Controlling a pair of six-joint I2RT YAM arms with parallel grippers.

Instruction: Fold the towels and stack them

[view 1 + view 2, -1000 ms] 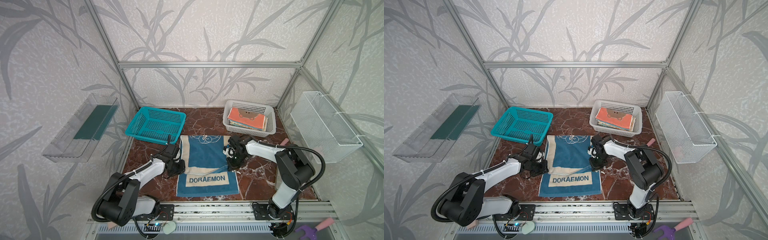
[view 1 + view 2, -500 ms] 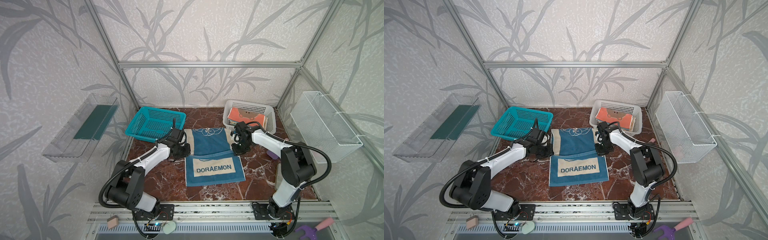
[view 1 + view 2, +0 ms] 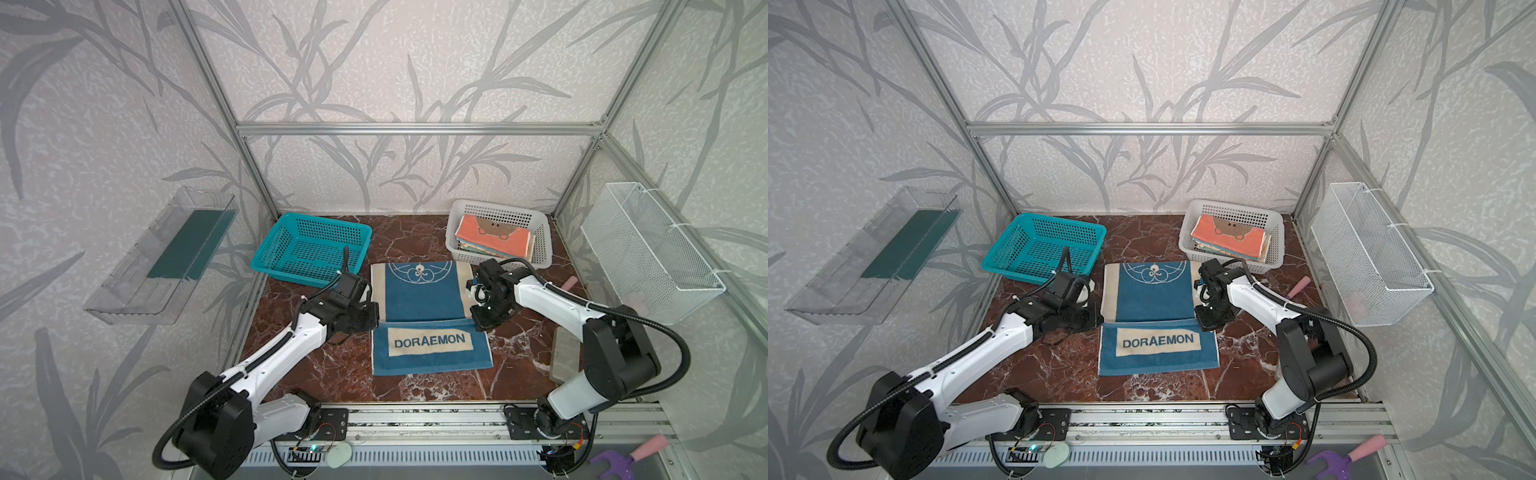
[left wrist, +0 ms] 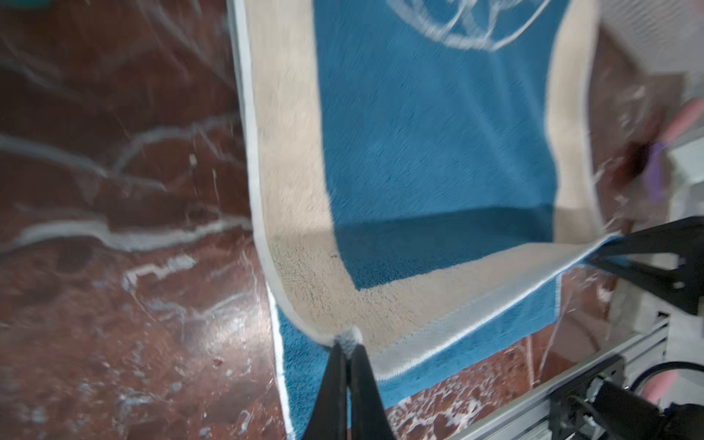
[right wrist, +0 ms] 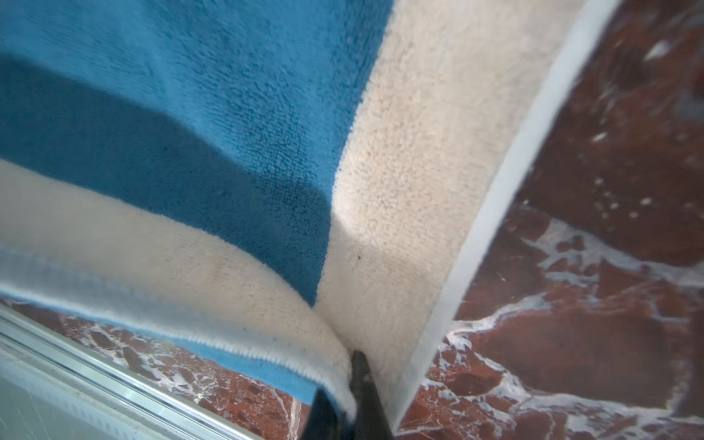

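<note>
A blue-and-cream towel lies mid-table, partly doubled over. Its panel with the white emblem runs from the back to a raised hem. That hem overlaps the flat part lettered DORAEMON. My left gripper is shut on the hem's left corner. At the opposite corner my right gripper is shut on the same hem. Both wrist views show the towel stretched away from the jaws. Folded towels, a coral bear-face one on top, are stacked in the white basket.
An empty teal basket stands at the back left, close behind my left arm. A grey block and a pink object lie at the right edge. A wire basket and a clear tray hang on the side walls.
Both grippers went back with the towel's hem, then came forward again, still holding it. The towel went from flat to doubled, and the DORAEMON part shifted slightly towards the back.
</note>
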